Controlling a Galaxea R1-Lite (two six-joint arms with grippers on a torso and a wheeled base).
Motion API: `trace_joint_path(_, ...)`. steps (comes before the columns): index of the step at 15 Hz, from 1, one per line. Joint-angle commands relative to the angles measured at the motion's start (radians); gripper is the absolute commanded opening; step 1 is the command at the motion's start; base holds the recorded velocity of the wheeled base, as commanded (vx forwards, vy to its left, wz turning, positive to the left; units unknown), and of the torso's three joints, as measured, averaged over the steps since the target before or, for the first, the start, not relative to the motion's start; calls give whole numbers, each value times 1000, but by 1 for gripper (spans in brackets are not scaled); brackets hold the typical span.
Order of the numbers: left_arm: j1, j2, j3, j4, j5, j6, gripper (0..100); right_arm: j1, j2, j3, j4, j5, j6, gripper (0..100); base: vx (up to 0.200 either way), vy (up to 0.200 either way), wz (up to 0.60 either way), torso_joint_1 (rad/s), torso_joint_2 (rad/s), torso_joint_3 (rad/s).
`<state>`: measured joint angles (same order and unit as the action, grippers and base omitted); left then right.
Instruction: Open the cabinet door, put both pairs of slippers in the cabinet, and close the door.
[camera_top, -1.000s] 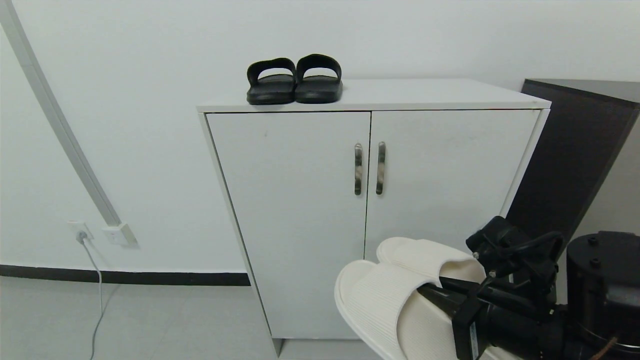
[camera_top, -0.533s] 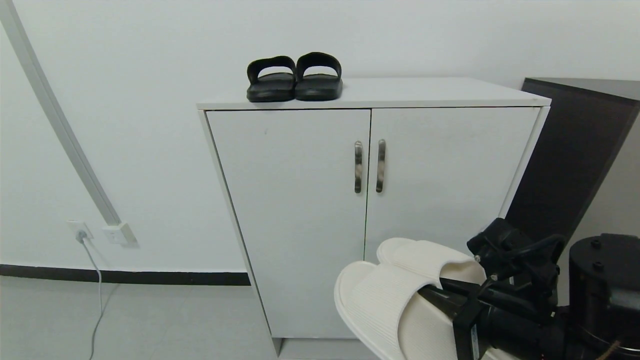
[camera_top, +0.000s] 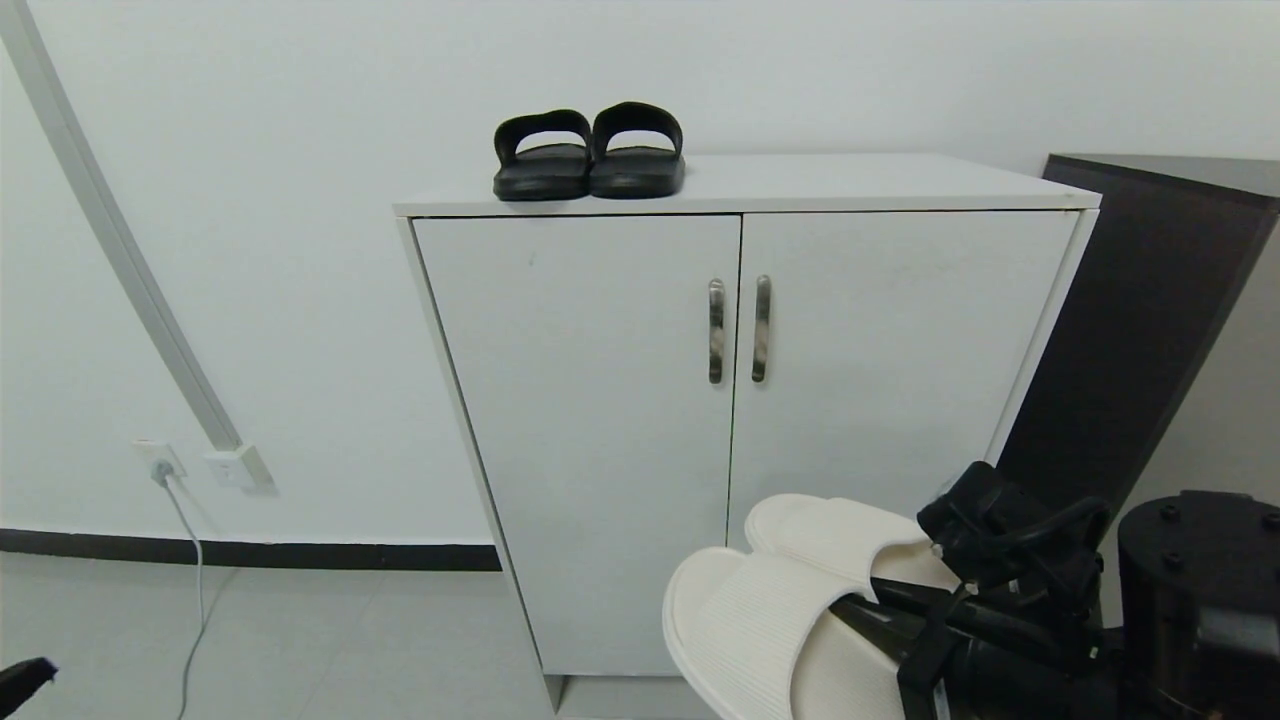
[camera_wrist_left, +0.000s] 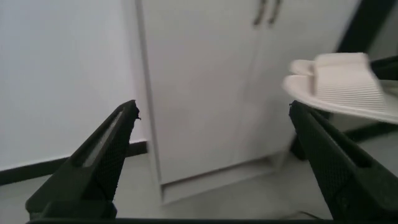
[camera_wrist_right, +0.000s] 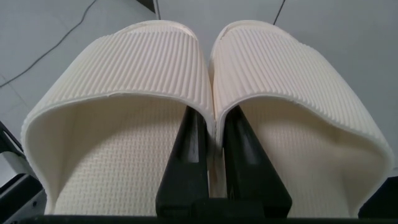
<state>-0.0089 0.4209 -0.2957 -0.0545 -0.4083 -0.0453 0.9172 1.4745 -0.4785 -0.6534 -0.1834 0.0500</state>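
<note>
Holding: right gripper clamped on 2 white slippers.
Left gripper: spread wide, empty.
Black slippers: atop closed cabinet.

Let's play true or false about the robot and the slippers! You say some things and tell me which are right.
1. The black slippers sit on top of the cabinet. True.
2. Both doors are open. False: both are shut.
3. The right gripper holds the white slippers. True.
4. The left gripper holds a slipper. False: it is open and empty.
5. The white slippers are inside the cabinet. False: they are held in front of it, outside the shut doors.
</note>
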Motion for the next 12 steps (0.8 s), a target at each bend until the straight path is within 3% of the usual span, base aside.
trace_joint_path(1, -17, 199, -85, -19, -98, -1, 100, 2, 6, 5, 0, 1, 1, 0, 0, 0, 0, 0, 0, 0)
trace_joint_path(3, -89, 306, -164, -21, -127, -1, 100, 2, 3, 8, -2, 2, 4, 0, 0, 0, 0, 0, 0, 0)
trace_joint_path(6, -289, 477, -303, -22, -126, -1, 100, 0, 6, 15, 0, 13, 4, 0, 0, 0, 0, 0, 0, 0)
trace_joint_path(8, -387, 605, -384, -36, -122, -1, 100, -1, 7, 17, 0, 16, 4, 0, 0, 0, 0, 0, 0, 0)
trace_joint_path(10, -448, 719, -414, -136, -119, -2, 100, 0, 9, 18, 0, 16, 4, 0, 0, 0, 0, 0, 0, 0)
trace_joint_path(12, -531, 855, -450, -298, -69, -8, 100, 0, 9, 20, 0, 16, 5, 0, 0, 0, 0, 0, 0, 0)
